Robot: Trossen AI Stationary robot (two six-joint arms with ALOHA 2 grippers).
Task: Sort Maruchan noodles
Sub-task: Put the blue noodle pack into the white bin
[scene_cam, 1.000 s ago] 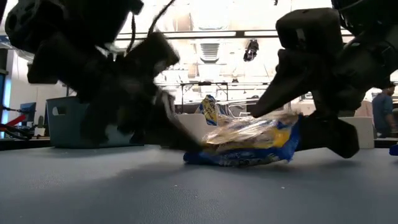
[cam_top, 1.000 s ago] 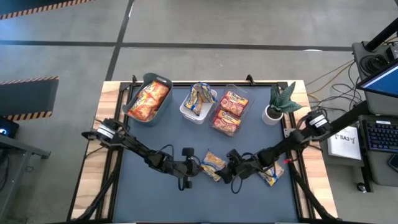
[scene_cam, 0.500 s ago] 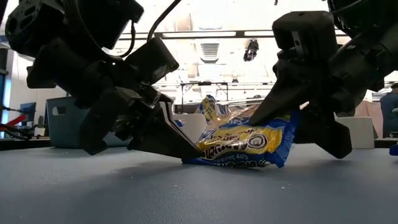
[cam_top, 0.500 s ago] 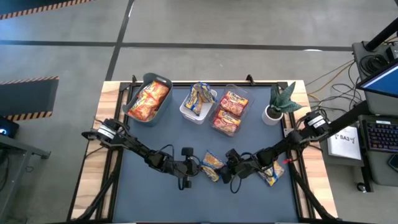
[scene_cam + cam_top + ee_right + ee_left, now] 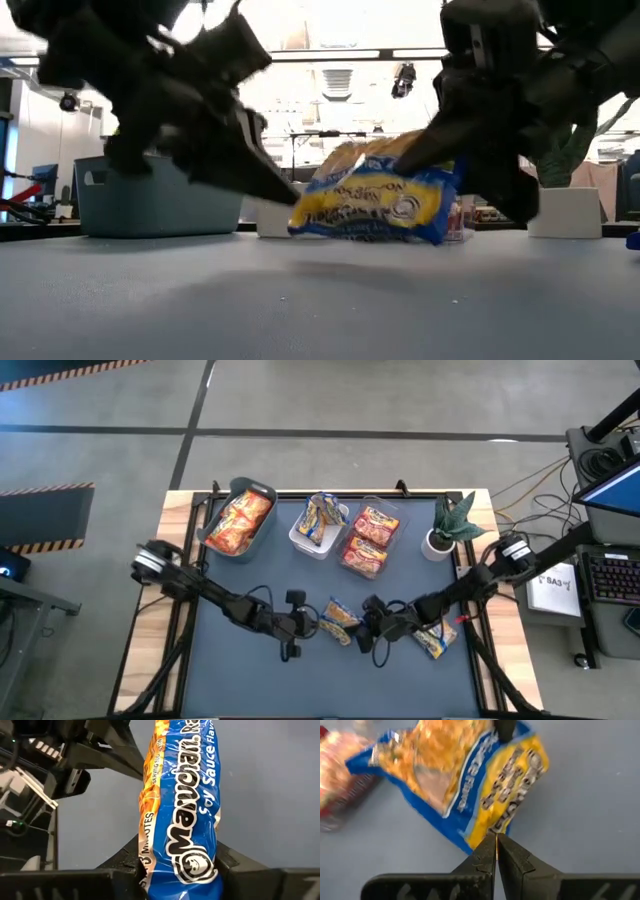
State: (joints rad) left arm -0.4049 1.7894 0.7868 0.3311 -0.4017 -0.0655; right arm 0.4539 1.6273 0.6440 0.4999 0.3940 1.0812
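Right wrist view, fingers (image 5: 180, 870) clamping blue-and-yellow packet (image 5: 182, 805)

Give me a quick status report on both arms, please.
Right pincer shut on blue-and-yellow crinkly plastic noodle packet, lifted off grey table. Left pincer shut, tip at packet's edge. Nothing in the way.

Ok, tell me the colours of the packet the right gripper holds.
Blue and yellow packet, clearest in the right wrist view.

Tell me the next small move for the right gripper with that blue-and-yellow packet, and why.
Probably carry it toward the white bin, which already holds blue-and-yellow packets. The right gripper clamps the blue-and-yellow packet, which hangs clear of the table; the shut left gripper also pinches its corner.
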